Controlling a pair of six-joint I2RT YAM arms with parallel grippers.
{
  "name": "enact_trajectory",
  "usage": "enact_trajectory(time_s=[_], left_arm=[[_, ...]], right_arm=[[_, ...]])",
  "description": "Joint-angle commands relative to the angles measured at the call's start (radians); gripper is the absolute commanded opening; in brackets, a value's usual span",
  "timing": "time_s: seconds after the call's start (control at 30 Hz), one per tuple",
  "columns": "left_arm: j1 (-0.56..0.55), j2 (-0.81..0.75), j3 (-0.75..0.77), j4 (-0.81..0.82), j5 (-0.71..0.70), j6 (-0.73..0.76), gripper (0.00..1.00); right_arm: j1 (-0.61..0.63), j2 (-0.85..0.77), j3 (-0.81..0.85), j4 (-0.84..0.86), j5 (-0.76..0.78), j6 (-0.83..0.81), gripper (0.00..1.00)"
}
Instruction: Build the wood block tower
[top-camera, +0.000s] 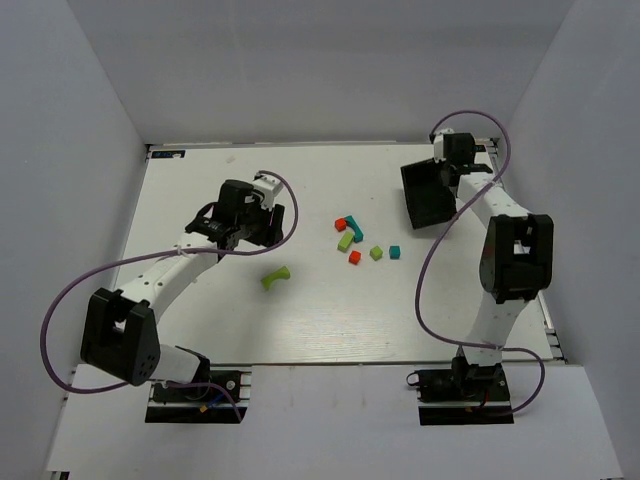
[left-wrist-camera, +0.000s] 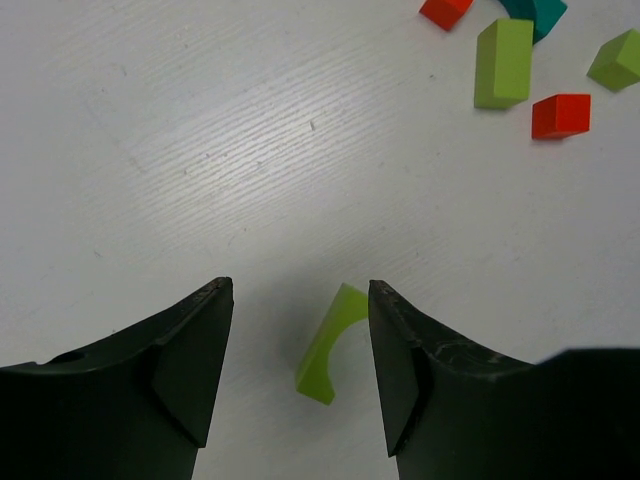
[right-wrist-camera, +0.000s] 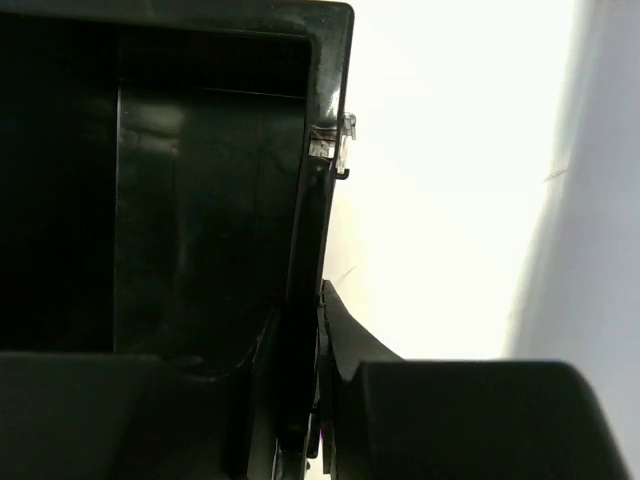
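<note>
The wood blocks lie loose on the white table and none is stacked. A lime arch block (top-camera: 276, 277) lies apart at centre-left. In the left wrist view it (left-wrist-camera: 330, 345) lies on the table between and below my open left gripper's (left-wrist-camera: 300, 290) fingers, untouched. My left gripper (top-camera: 245, 228) hovers to its upper left. A red cube (top-camera: 354, 257), green cube (top-camera: 376, 252), teal cube (top-camera: 394, 252), long lime block (top-camera: 346, 241), teal piece (top-camera: 355, 228) and red piece (top-camera: 340, 223) cluster mid-table. My right gripper (top-camera: 452, 165) is shut on the black tray's wall (right-wrist-camera: 310, 200).
The black tray (top-camera: 428, 195) is held tilted at the back right. White walls enclose the table on three sides. The left wrist view shows the cluster at its top right: a red cube (left-wrist-camera: 561, 115), the long lime block (left-wrist-camera: 503, 62) and a green cube (left-wrist-camera: 618, 60).
</note>
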Motion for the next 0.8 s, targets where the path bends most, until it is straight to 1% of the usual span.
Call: enact_trajectory(time_s=[0.0, 0.1, 0.17, 0.2, 0.27, 0.3, 0.33, 0.37, 0.4, 0.43, 0.6, 0.63, 0.7, 0.73, 0.77], left_arm=[[-0.003, 0.007, 0.029, -0.032, 0.017, 0.017, 0.67], [-0.003, 0.007, 0.029, -0.032, 0.017, 0.017, 0.67], [-0.003, 0.007, 0.029, -0.032, 0.026, 0.017, 0.67], [-0.003, 0.007, 0.029, -0.032, 0.026, 0.017, 0.68], [-0.003, 0.016, 0.029, -0.032, 0.035, 0.026, 0.68], [-0.003, 0.025, 0.029, -0.032, 0.044, 0.026, 0.7], [-0.003, 0.036, 0.029, -0.042, 0.044, 0.037, 0.7], [-0.003, 0.036, 0.029, -0.042, 0.053, 0.037, 0.7], [-0.003, 0.048, 0.038, -0.042, 0.053, 0.046, 0.7], [-0.003, 0.057, 0.038, -0.054, 0.064, 0.046, 0.71], [-0.003, 0.102, 0.048, -0.072, 0.086, 0.083, 0.71], [-0.016, 0.111, 0.057, -0.084, 0.086, 0.083, 0.71], [-0.025, 0.111, 0.057, -0.112, 0.095, 0.111, 0.69], [-0.034, 0.111, 0.067, -0.123, 0.084, 0.111, 0.68], [-0.034, 0.111, 0.068, -0.143, 0.084, 0.121, 0.66]], right_arm=[[-0.06, 0.026, 0.057, -0.191, -0.223, 0.145, 0.0], [-0.083, 0.043, 0.071, -0.194, -0.26, 0.153, 0.0], [-0.129, 0.066, 0.086, -0.193, -0.266, 0.145, 0.0], [-0.135, 0.081, 0.088, -0.197, -0.271, 0.13, 0.09], [-0.151, 0.098, 0.095, -0.199, -0.275, 0.116, 0.32], [-0.155, 0.121, 0.106, -0.212, -0.269, 0.095, 0.58], [-0.157, 0.127, 0.114, -0.214, -0.269, 0.09, 0.67], [-0.163, 0.131, 0.112, -0.214, -0.271, 0.08, 0.73], [-0.165, 0.123, 0.111, -0.216, -0.316, 0.07, 0.83], [-0.168, 0.117, 0.108, -0.213, -0.323, 0.06, 0.89], [-0.186, 0.037, 0.094, -0.213, -0.405, 0.041, 0.9], [-0.192, -0.022, 0.085, -0.206, -0.424, 0.037, 0.9], [-0.198, -0.075, 0.05, -0.176, -0.473, 0.029, 0.9], [-0.204, -0.152, 0.033, -0.174, -0.488, 0.027, 0.9], [-0.203, -0.182, 0.014, -0.162, -0.531, 0.024, 0.87]])
